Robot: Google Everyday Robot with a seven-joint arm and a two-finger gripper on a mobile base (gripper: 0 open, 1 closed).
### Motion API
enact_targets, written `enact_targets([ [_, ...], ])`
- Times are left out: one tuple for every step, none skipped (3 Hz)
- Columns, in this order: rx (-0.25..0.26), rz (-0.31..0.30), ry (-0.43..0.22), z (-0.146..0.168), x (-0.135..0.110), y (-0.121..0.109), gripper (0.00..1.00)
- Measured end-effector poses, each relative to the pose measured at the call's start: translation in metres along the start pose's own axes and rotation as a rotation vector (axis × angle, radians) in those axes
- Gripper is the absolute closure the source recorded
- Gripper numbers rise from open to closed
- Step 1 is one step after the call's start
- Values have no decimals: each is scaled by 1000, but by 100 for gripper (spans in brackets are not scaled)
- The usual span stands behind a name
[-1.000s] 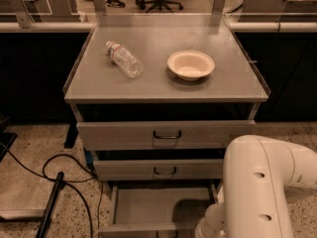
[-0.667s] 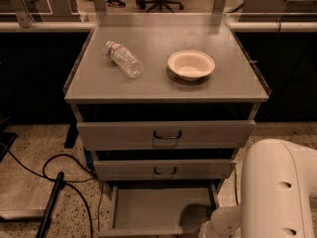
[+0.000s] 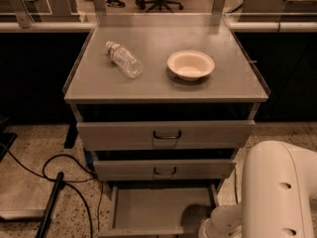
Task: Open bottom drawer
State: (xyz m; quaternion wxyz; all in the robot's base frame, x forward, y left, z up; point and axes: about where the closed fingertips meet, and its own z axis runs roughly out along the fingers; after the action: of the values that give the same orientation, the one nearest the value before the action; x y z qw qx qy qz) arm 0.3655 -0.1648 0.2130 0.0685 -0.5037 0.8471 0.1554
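Observation:
The bottom drawer [image 3: 161, 208] of the grey metal cabinet stands pulled out toward me, showing its plain grey tray; its front and handle are cut off by the lower edge of the view. The middle drawer [image 3: 164, 170] and top drawer [image 3: 166, 134] are shut, each with a small dark loop handle. My white arm [image 3: 277, 192] fills the lower right corner, with a joint [image 3: 220, 224] by the open drawer's right front corner. My gripper is below the frame, out of view.
A clear plastic bottle [image 3: 124, 59] lies on its side and a white bowl [image 3: 190, 65] stands on the cabinet top [image 3: 163, 86]. Black cables [image 3: 59, 170] lie on the speckled floor at left. Chair legs and rails are behind.
My arm has moved to the right and lower in the view, uncovering more of the open bottom drawer's tray. The bottom drawer has come out a little further; the other drawers, bottle and bowl have not moved.

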Motion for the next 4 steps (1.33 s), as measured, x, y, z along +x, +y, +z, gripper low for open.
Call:
enact_targets([
  [-4, 19, 6, 12, 11, -12, 0],
  [-48, 45, -57, 25, 8, -17, 0],
  [-86, 72, -79, 20, 25, -10, 0],
  [-114, 95, -76, 8, 25, 28, 0],
])
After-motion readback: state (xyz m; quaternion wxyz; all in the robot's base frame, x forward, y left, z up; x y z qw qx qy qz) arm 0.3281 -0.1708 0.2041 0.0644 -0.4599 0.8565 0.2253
